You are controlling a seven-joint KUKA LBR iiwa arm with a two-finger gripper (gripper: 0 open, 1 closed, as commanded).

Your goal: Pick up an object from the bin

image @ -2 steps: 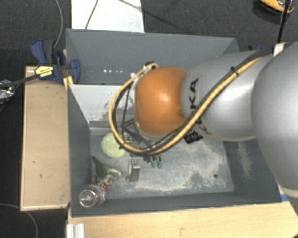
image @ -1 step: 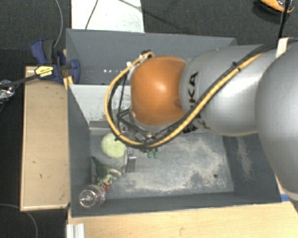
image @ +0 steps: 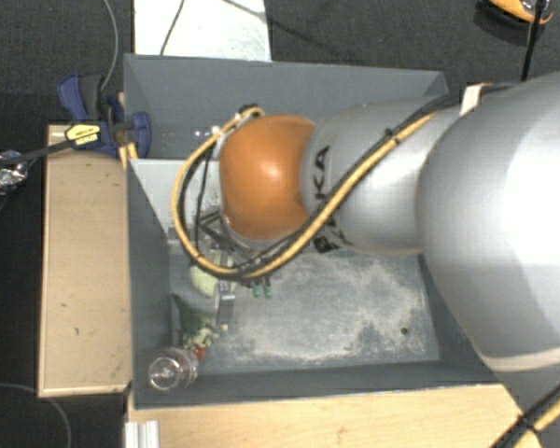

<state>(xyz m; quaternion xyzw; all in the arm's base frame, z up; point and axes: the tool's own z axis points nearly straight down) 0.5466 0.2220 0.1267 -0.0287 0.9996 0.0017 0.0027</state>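
Hanging over the left of the bin (image: pixel 355 329), the arm (image: pixel 383 194) hides its jaws; their spread cannot be told. A pale lump (image: pixel 203 279) lies beneath.

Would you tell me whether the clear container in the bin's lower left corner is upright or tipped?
Tipped, it seems: the clear container lies lengthwise on the floor of the bin.

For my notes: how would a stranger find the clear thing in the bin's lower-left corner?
Take the grey bin, then its lower-left corner in the view, below the arm's orange cover. A small clear glassy thing, roundish, lies in that corner. Unlike the pale yellow-green lump and the mixed clutter above it, it is see-through and glints.
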